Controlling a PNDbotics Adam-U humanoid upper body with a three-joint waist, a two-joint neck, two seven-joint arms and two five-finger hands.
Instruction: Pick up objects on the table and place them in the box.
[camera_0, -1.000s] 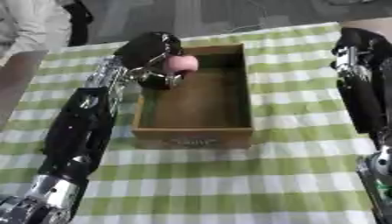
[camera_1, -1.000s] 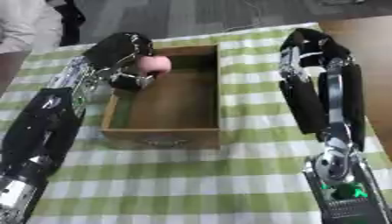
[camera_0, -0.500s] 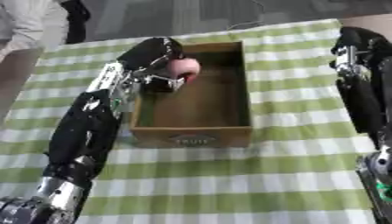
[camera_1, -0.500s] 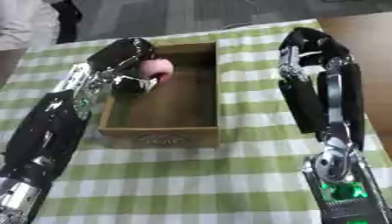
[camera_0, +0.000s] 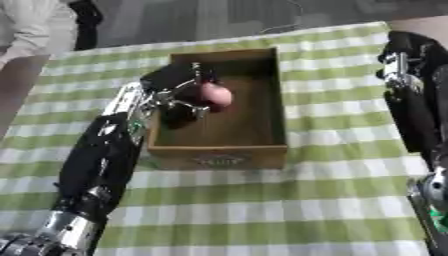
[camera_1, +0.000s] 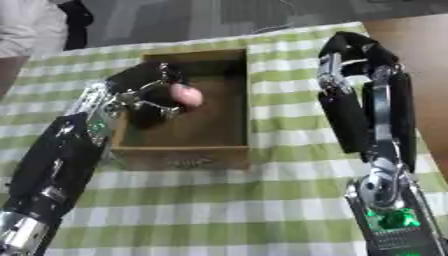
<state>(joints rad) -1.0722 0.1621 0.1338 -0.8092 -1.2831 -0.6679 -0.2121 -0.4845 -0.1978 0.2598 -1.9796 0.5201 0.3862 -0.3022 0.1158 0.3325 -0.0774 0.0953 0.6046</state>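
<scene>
Left hand (camera_0: 179, 90), fingers curled round a small pink rounded object (camera_0: 214, 95), which it holds above the interior of the wooden box (camera_0: 262, 100), near the box's middle. Whether the object touches the box floor cannot be told; it appears raised off it. The black left forearm (camera_0: 109, 150) runs from the lower left corner of the view up across the box's left wall to the hand.

The box is an open, rectangular, brown tray with a dark label or marking on its near wall (camera_0: 217, 159); apart from the hand and the pink object, only its bare floor is visible. It stands on a table covered with a green-and-white checked cloth (camera_0: 262, 215).

Right arm (camera_1: 372, 100), black with silver joints, folded at the right side of the table, well apart from the box. The right hand shows in both views.
</scene>
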